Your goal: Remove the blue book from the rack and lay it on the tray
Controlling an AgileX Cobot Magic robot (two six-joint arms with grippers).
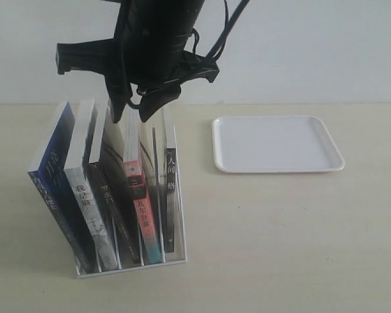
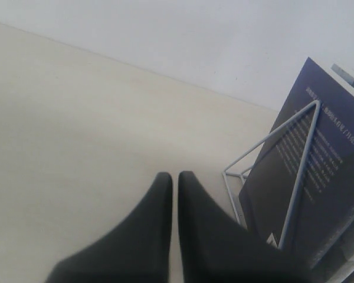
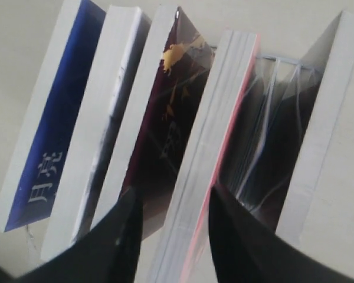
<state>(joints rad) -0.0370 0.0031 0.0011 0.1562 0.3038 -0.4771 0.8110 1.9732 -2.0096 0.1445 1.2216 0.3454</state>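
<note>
The blue book (image 1: 52,166) leans at the far left end of the rack (image 1: 133,267), its blue cover facing left. In the right wrist view it is the outermost blue book (image 3: 53,135). My right gripper (image 1: 135,107) hangs over the rack's middle. It is open (image 3: 174,194), its fingers straddling the top edge of a pink-and-red-covered book (image 3: 224,118), three books away from the blue one. The white tray (image 1: 277,143) lies flat to the right, with nothing on it. My left gripper (image 2: 175,177) is shut on nothing, low over the table beside the rack's wire end (image 2: 298,171), where a dark navy cover (image 2: 318,177) shows.
Other books fill the rack: a white-spined book (image 1: 85,189), a dark book (image 1: 114,208), the pink-and-red book (image 1: 143,208) and a thin white book (image 1: 171,189). Bare beige tabletop (image 1: 267,235) spreads between rack and tray. A pale wall stands behind.
</note>
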